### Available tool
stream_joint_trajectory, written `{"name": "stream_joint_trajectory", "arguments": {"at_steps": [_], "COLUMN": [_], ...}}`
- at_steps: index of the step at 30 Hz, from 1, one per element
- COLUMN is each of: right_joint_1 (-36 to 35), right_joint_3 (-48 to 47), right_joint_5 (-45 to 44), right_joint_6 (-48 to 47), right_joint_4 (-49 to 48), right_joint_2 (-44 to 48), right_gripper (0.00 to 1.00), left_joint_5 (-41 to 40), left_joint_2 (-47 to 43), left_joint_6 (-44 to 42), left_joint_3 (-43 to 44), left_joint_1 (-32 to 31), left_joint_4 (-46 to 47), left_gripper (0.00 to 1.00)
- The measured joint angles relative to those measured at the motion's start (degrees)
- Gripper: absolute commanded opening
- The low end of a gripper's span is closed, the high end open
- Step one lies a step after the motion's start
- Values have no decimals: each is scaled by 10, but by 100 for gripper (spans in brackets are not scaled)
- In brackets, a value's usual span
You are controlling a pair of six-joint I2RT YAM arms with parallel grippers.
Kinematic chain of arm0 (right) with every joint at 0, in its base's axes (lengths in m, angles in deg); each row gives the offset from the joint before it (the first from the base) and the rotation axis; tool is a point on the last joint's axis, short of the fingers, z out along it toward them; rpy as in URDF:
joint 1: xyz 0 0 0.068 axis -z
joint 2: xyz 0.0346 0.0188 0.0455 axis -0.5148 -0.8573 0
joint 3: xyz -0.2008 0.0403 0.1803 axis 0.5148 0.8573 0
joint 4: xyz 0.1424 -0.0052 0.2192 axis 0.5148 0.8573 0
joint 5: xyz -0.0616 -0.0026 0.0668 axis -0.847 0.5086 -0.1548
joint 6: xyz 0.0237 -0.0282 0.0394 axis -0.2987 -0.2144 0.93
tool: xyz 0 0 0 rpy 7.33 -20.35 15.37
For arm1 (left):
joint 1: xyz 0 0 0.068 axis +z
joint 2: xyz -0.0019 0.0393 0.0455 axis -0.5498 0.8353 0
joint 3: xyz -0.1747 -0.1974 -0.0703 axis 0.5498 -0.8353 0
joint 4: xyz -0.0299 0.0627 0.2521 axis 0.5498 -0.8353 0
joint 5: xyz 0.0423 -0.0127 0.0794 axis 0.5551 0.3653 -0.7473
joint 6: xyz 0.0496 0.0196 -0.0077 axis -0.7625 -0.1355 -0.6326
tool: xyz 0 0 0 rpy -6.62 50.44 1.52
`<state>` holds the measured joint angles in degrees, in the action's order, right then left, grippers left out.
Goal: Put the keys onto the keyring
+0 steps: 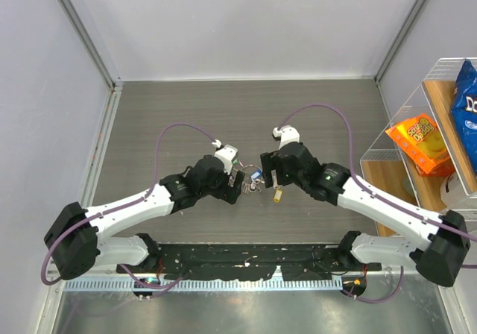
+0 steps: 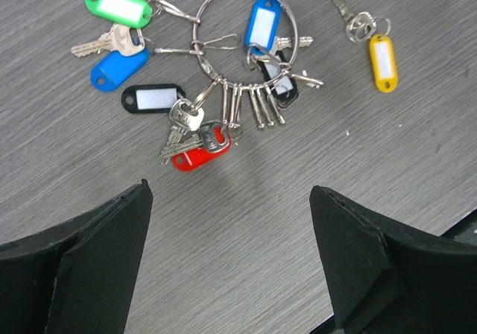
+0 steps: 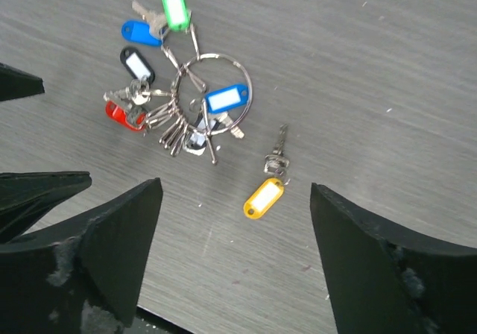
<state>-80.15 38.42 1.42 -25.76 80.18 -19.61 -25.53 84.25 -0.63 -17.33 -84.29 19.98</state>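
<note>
A silver keyring [image 2: 246, 13] lies flat on the grey table with several keys and tags hanging from it: green [image 2: 118, 4], blue [image 2: 119, 68], black [image 2: 152, 98], red [image 2: 200, 149] and a second blue tag [image 2: 262, 22]. It also shows in the right wrist view [image 3: 216, 77]. A loose key with a yellow tag [image 3: 264, 197] lies apart, right of the bunch; it also shows in the left wrist view [image 2: 382, 61] and the top view [image 1: 277, 194]. My left gripper [image 2: 231, 252] is open, empty, near the bunch. My right gripper [image 3: 235, 252] is open, empty, above the yellow key.
A white wire rack [image 1: 417, 162] with snack bags [image 1: 421, 144] stands at the right edge. Grey walls enclose the table at the back and sides. The black arm mount [image 1: 246, 259] runs along the near edge.
</note>
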Motion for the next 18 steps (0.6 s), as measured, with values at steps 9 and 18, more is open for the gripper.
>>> {"name": "stream_joint_trajectory", "arguments": {"at_steps": [9, 18], "right_joint_1": [-17, -60], "right_joint_3": [0, -21], "right_joint_5": [64, 71], "right_joint_6": [61, 114], "right_joint_4": [-28, -43], "right_joint_2": [-126, -212], "right_gripper": [63, 60], "left_joint_5": [-28, -36], "left_joint_2": [13, -5], "left_joint_6": [-14, -30], "left_joint_3": [-7, -54], "left_joint_1": [0, 16], "left_joint_4": [-8, -9], "left_gripper": [57, 16]}}
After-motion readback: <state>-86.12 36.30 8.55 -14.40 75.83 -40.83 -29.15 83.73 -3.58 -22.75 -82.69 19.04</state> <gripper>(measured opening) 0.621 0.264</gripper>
